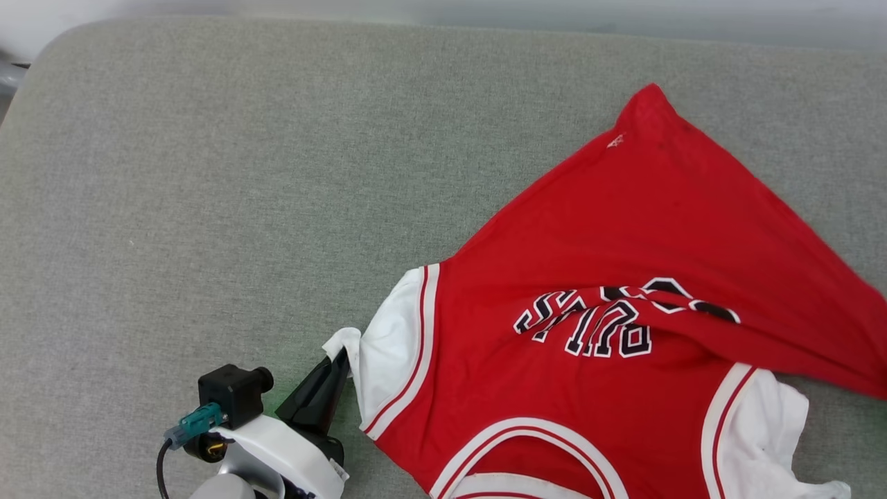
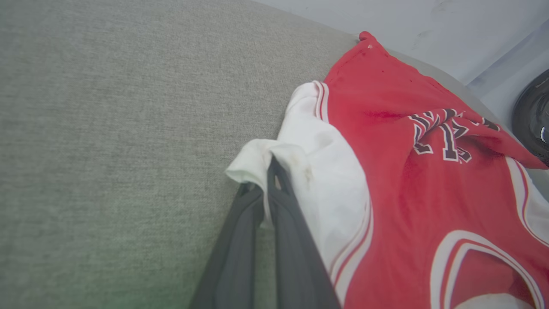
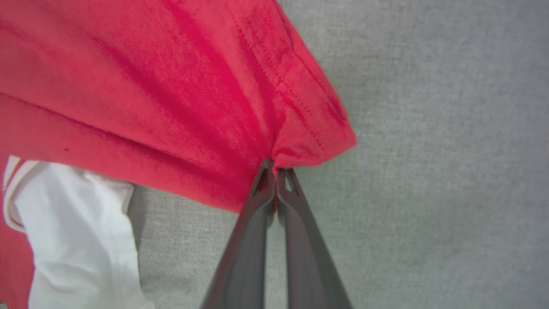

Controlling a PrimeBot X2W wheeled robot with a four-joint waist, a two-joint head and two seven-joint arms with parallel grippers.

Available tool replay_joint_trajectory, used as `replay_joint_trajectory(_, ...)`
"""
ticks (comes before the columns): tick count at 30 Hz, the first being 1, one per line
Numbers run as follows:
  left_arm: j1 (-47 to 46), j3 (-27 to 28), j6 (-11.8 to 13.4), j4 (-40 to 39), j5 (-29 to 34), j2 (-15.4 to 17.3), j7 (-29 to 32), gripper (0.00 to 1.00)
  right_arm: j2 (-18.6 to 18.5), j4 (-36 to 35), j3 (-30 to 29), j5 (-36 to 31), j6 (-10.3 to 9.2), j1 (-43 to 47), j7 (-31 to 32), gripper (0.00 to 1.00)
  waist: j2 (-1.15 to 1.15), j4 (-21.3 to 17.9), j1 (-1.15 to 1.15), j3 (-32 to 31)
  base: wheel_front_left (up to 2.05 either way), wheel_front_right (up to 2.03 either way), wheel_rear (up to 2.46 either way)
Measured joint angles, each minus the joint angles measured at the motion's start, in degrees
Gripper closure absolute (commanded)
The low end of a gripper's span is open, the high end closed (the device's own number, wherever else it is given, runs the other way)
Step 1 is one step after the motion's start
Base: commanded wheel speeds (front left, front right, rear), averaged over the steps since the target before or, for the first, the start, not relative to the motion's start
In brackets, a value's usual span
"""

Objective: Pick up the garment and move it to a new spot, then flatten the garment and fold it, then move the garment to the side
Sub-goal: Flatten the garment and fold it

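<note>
The garment (image 1: 624, 263), a red jersey with white sleeves and black lettering, lies rumpled on the right half of the grey cushion, print side up and collar toward me. My left gripper (image 1: 339, 360) is shut on the edge of its white sleeve (image 2: 266, 159) at the lower left. In the right wrist view my right gripper (image 3: 274, 169) is shut on a red hem corner (image 3: 309, 146) of the garment, and the cloth fans away from the pinch in taut folds. The other white sleeve (image 3: 77, 231) lies crumpled beside it.
The grey cushion (image 1: 242, 173) stretches bare to the left and back of the garment. Its far edge meets a pale wall (image 1: 485, 10). A dark round object (image 2: 534, 116) shows past the cushion's edge in the left wrist view.
</note>
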Motion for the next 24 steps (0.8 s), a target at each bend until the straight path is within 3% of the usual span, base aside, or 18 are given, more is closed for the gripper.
replay_joint_trajectory(12,1.18,-0.22,0.0,0.38,0.21,0.48,0.0,1.0,8.15,-9.43,-6.68,-2.49,0.0,16.0,-1.58,1.0,0.0,0.19,0.0,-2.85,0.0,0.0,0.0)
replay_joint_trajectory(24,2.43,0.0,0.0,1.26,-0.03,0.41,0.0,1.0,11.51,-8.91,-6.36,-2.53,0.0,19.86,-2.54,1.0,0.0,0.4,0.0,-5.02,0.0,0.0,0.0)
